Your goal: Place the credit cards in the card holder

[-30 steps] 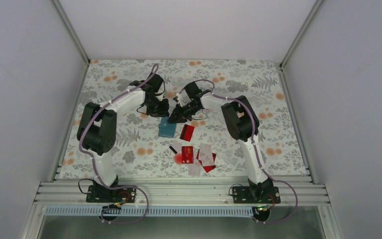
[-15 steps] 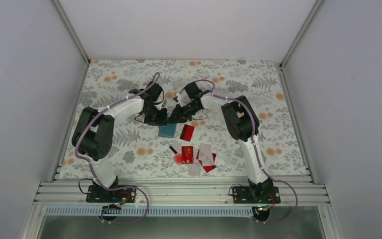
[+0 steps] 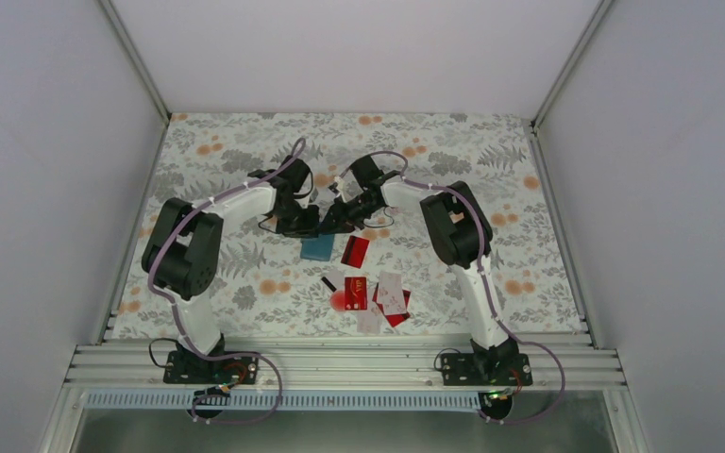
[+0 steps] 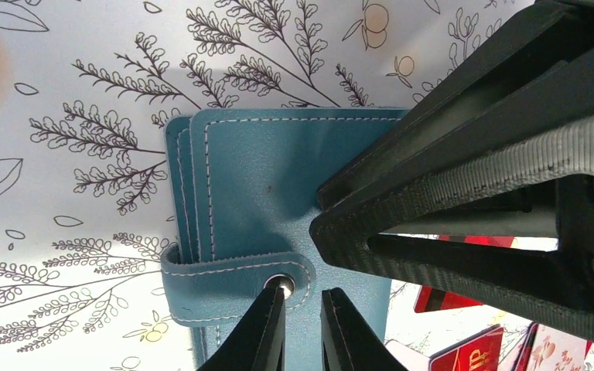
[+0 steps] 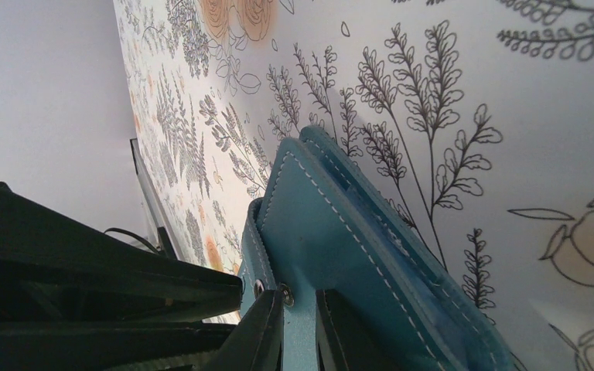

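Counting one card holder (image 3: 317, 248), teal, lying flat on the floral worktop (image 3: 227, 151) near its middle, just in front of both arms' ends. Showing, in the left wrist view, several stitched leaves stacked together, with one strap (image 4: 224, 282) wrapping round the edge and carrying one metal snap (image 4: 281, 282).

Counting two tools, both reaching down onto the holder's far end. Bringing the left tool (image 4: 304, 294) to the strap, with its tips either side of the snap and the jaws nearly closed, leaving only a narrow slit. Not being able to tell whether the strap is pinched. Resting the right tool (image 5: 299, 295) on the holder's face close to the same snap, with its jaws likewise drawn almost together. Again not being able to tell whether anything is gripped.

Counting six credit cards (image 3: 355, 291) as far as the top view allows, three red and three pale, all outside the holder. Lying just beside the holder's right side, one red card (image 3: 355, 250). Spreading nearer the arm bases, the other five, overlapping loosely. Counting also one small black piece (image 3: 328, 282) and one round red blob (image 3: 340, 302) beside that group.
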Motion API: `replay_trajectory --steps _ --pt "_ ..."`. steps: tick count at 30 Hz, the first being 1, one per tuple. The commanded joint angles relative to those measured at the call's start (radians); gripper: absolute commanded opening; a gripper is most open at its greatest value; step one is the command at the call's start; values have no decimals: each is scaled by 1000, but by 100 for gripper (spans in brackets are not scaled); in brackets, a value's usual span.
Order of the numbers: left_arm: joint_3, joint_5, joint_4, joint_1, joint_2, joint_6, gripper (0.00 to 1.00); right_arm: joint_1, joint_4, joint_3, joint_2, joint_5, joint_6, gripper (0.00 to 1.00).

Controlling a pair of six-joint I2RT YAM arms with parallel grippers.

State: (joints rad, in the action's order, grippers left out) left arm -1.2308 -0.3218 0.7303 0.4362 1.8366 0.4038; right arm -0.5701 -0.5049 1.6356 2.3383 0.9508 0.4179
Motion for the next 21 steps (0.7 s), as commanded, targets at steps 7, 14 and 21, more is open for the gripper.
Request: replay_trajectory --steps 7,14,21 --pt "-6 21 -7 11 14 1 15 -14 -15 -52 82 -221 -14 13" --pt "1 57 -23 14 21 2 15 -13 -15 -55 84 -221 -12 13" --pt "22 40 -59 15 35 -15 15 -13 -11 -64 82 -222 -9 13"
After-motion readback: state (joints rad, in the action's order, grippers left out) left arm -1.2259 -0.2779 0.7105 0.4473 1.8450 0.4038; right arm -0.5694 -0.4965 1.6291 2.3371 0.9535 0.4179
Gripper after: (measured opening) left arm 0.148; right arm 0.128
